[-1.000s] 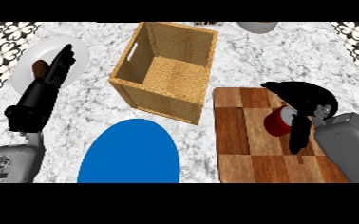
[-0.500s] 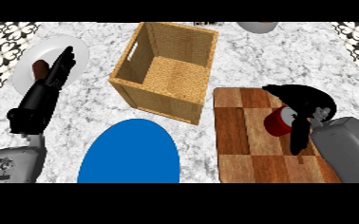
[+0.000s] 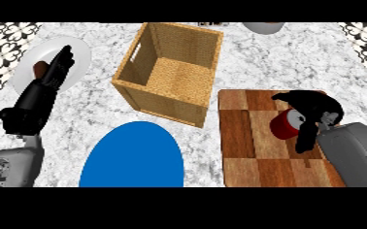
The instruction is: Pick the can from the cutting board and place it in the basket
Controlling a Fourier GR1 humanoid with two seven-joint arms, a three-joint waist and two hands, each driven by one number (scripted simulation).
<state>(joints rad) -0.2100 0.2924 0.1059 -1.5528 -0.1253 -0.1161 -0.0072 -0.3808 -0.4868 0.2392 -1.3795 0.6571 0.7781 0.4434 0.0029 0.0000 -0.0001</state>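
Looking steeply down on a marbled grey-white counter (image 3: 287, 63), with both forearms entering from the lower edge.

Can: a red can (image 3: 285, 124) sits on the cutting board, in its upper right part, partly hidden by the right hand.

Cutting board: a wooden board (image 3: 251, 150) of brown checkered blocks, lying flat at the lower right of the counter, just right of the basket.

Right hand: black hand (image 3: 315, 107) over the cutting board, fingers and thumb still open around the can at its upper and right side, not yet closed on it.

Basket: an open woven box (image 3: 172, 73) with a handle slot in its left wall, standing near the middle of the counter, turned at a slight angle; nothing shows inside it.

Left hand: black hand (image 3: 56, 68) at the far left, fingers straight and pressed together, pointing up the view, lying over a white plate; it holds nothing.

White plate: round plate (image 3: 75, 51) at the upper left, with a small brown item (image 3: 41, 68) on it beside the fingers.

Blue plate: a large blue plate (image 3: 132, 157) at the lower edge, below the basket.

Grey bowl: partly seen (image 3: 264, 27) at the top edge, right of the basket.
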